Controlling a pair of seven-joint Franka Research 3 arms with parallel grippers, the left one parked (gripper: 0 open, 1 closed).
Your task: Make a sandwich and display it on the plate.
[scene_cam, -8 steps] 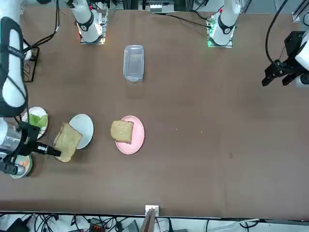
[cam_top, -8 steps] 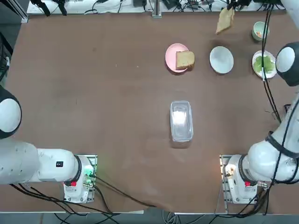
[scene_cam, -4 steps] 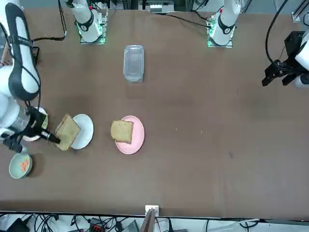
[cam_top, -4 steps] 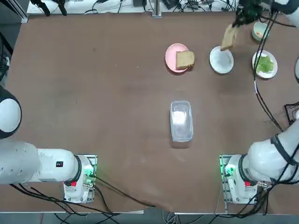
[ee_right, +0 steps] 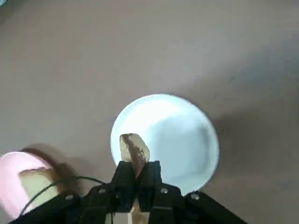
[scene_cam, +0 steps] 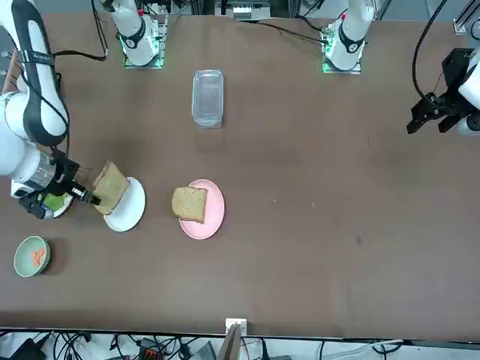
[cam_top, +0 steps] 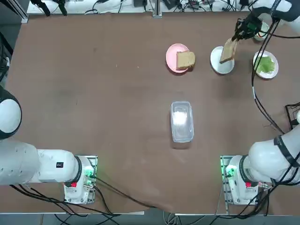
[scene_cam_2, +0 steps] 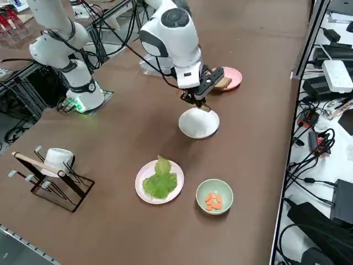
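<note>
First slice over the plate, sandwich not yet begun.

The right claw (ee_right: 136,175), clamped on a tan toast slice (ee_right: 134,149), hangs above the small round white plate (ee_right: 187,135); beside it wait a second slice on a pink plate (cam_top: 177,58), lettuce (cam_top: 266,64) and orange filling (scene_cam_2: 212,201).

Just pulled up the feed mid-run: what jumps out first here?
The right tool is shut on a toast slice, hanging it on edge over the empty white plate. Beside that sits a pink plate with a second slice; the lettuce waits on its own plate.
</note>
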